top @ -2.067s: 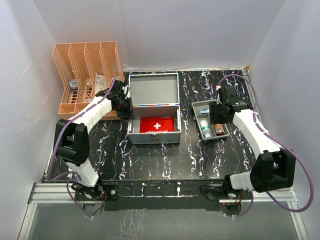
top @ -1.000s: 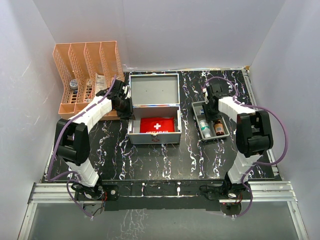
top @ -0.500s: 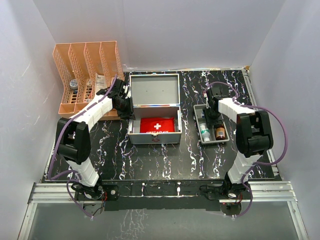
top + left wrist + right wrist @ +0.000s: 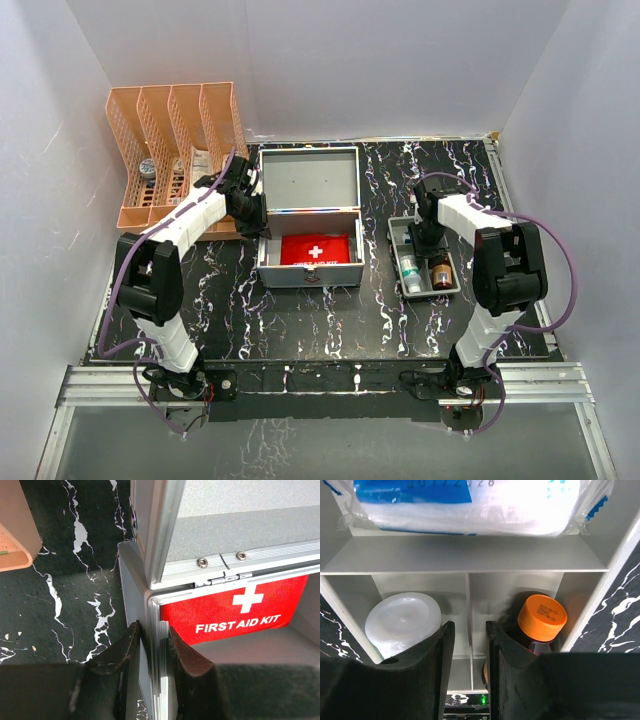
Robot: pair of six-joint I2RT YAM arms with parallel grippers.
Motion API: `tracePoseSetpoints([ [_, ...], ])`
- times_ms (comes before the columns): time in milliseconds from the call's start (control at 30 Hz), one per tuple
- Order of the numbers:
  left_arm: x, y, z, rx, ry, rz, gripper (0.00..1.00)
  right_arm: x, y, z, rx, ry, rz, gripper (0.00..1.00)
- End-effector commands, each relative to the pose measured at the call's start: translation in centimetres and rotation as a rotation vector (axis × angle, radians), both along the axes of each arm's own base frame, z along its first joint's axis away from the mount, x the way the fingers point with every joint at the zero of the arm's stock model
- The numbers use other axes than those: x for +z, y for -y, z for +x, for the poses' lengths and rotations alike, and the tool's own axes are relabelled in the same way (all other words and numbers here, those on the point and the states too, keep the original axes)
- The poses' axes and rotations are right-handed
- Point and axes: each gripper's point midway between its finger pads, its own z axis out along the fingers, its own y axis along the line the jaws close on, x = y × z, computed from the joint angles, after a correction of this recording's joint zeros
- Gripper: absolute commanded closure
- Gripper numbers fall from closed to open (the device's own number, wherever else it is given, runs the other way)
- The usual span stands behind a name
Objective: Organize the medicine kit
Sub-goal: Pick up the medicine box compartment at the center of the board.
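Observation:
The medicine kit (image 4: 307, 180) is a silver-grey metal case that stands open mid-table, its lid tilted back. A red first-aid pouch (image 4: 315, 248) lies in its base. My left gripper (image 4: 255, 215) is shut on the kit's left wall, beside the hinge corner. In the left wrist view the gripper (image 4: 152, 645) pinches that wall (image 4: 131, 590), with the pouch (image 4: 235, 612) just inside. My right gripper (image 4: 425, 238) reaches down into the grey divided tray (image 4: 392, 232). In the right wrist view the gripper (image 4: 469, 630) stands narrowly closed astride the tray's middle divider (image 4: 468, 587).
The tray holds a white-capped bottle (image 4: 402, 617), an orange-capped brown bottle (image 4: 541, 617) and a blue-and-white packet (image 4: 470, 502) in its far compartment. An orange file rack (image 4: 180, 150) with small items stands at the back left. White walls close in on three sides.
The right arm lowered its gripper onto the divider. The tray has since slid a little toward the near edge. The left arm has not moved.

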Motion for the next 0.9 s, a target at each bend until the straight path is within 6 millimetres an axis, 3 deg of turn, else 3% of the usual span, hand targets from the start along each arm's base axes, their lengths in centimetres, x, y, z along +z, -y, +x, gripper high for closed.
tracePoseSetpoints([
  [0,-2.2,1.6,-2.1,-0.027,-0.144,-0.063,1.00,0.4,-0.5,-1.0,-0.027,-0.019,0.036,0.72],
  [100,-2.3,1.6,-2.0,-0.027,-0.141,-0.060,1.00,-0.5,-0.5,-1.4,-0.029,-0.060,0.033,0.84],
  [167,-2.4,1.6,-2.0,-0.027,-0.142,-0.059,1.00,-1.0,-0.4,-1.6,-0.032,-0.079,0.029,1.00],
  [333,-2.4,1.6,-2.0,-0.034,-0.143,-0.060,0.99,0.1,0.7,-0.8,-0.040,-0.027,-0.033,1.00],
  [400,-2.4,1.8,-1.8,-0.042,-0.142,-0.065,0.90,1.5,1.1,0.0,-0.037,0.013,-0.053,1.00],
  [533,-2.1,2.3,-1.3,-0.063,-0.137,-0.083,0.43,6.1,1.2,2.3,-0.038,0.123,-0.062,1.00],
  [600,-1.9,2.4,-0.8,-0.073,-0.128,-0.085,0.29,8.2,1.1,3.3,-0.039,0.168,-0.058,1.00],
  [700,-1.7,2.5,-0.4,-0.079,-0.120,-0.081,0.19,10.9,1.0,4.4,-0.035,0.201,-0.054,1.00],
  [867,-1.0,2.7,0.2,-0.087,-0.101,-0.086,0.16,13.8,-0.1,5.6,-0.036,0.251,0.003,1.00],
])
